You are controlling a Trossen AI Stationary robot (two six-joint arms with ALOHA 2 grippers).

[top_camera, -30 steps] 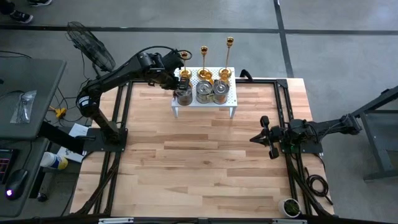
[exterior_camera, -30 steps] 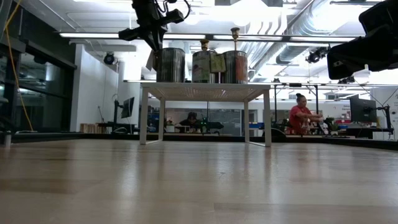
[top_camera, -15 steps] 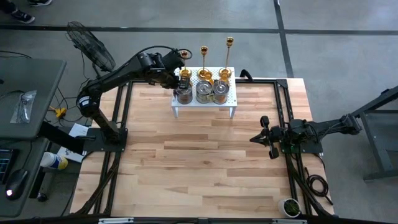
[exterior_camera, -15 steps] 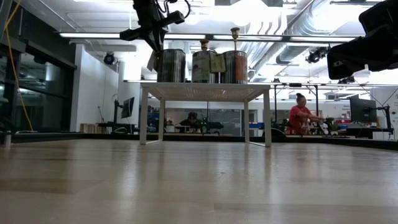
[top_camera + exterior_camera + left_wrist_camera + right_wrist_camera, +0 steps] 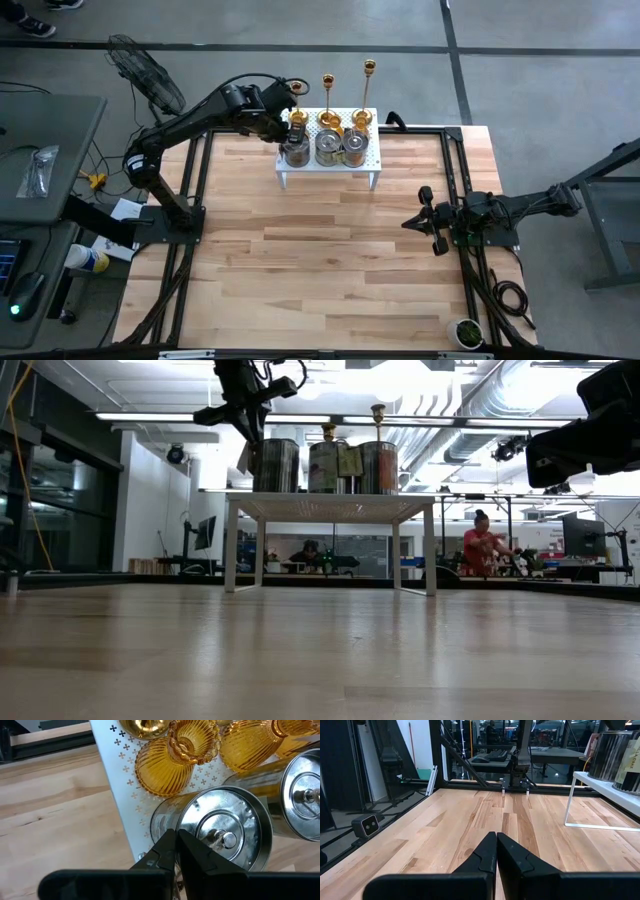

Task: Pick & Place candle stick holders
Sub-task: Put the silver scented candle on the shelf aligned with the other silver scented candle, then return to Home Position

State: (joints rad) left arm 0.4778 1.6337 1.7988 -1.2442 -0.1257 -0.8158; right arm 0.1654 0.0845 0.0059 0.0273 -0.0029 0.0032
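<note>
The white perforated rack stands at the table's far edge. On it are three silvery round pots in front, amber cups behind them, and three gold candlesticks at the back. My left gripper is shut. It hovers from above at the near-left rim of the left pot, which stands on its base on the rack. My right gripper is shut and empty above the table's right side. My left gripper's shut fingertips stand at the rim of the left silvery pot, coming from above and slanting down. I cannot tell whether they touch it.
Bare wooden tabletop lies between the rack and the near edge. Black frame rails run along both sides. A fan stands off the far left corner. A small plant sits at the near right. People are in the room behind.
</note>
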